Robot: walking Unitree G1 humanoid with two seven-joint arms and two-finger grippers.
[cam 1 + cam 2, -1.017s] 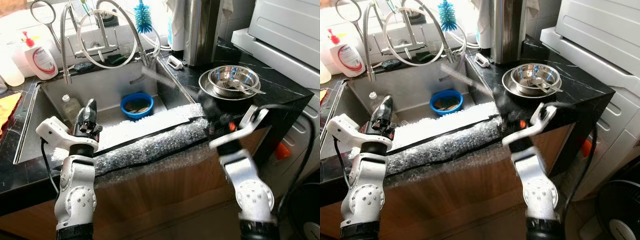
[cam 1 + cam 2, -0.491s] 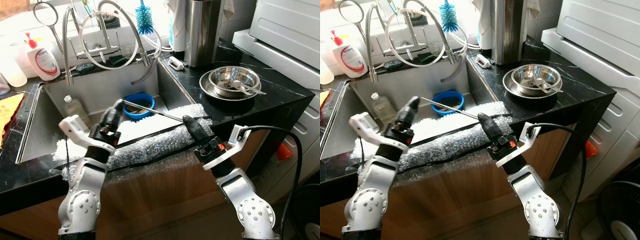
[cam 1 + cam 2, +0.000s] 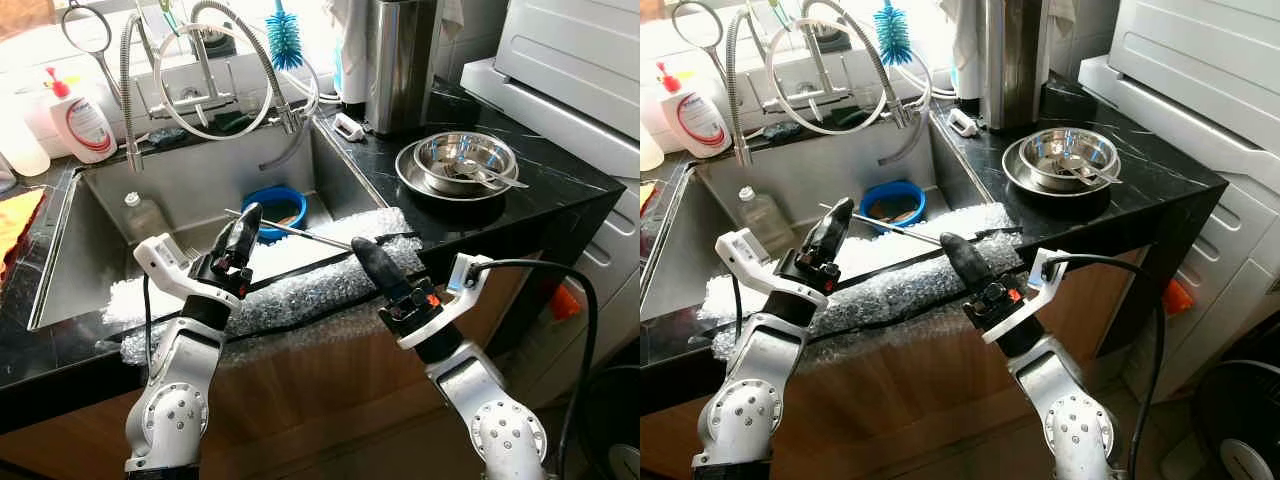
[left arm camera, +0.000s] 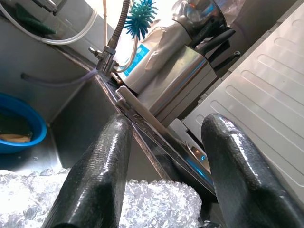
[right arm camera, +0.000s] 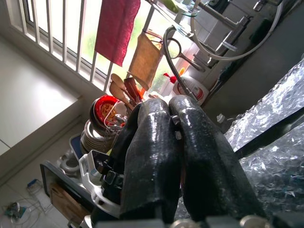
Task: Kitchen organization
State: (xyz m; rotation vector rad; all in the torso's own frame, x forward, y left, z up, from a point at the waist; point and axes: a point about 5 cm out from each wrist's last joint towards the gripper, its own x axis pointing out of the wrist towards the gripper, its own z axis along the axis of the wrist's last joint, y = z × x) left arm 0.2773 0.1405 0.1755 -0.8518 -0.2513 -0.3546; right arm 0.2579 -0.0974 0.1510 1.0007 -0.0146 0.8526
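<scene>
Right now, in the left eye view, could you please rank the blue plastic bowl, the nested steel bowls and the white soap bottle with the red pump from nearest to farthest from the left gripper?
From the left gripper:
1. Blue plastic bowl, in the sink just beyond the fingertips.
2. White soap bottle with the red pump, on the counter at the sink's back left.
3. Nested steel bowls, on the black counter to the right.

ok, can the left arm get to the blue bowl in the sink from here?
Probably yes: the left pincer is open, hovering over the sink edge, and the blue bowl sits just beyond with nothing between.
</scene>
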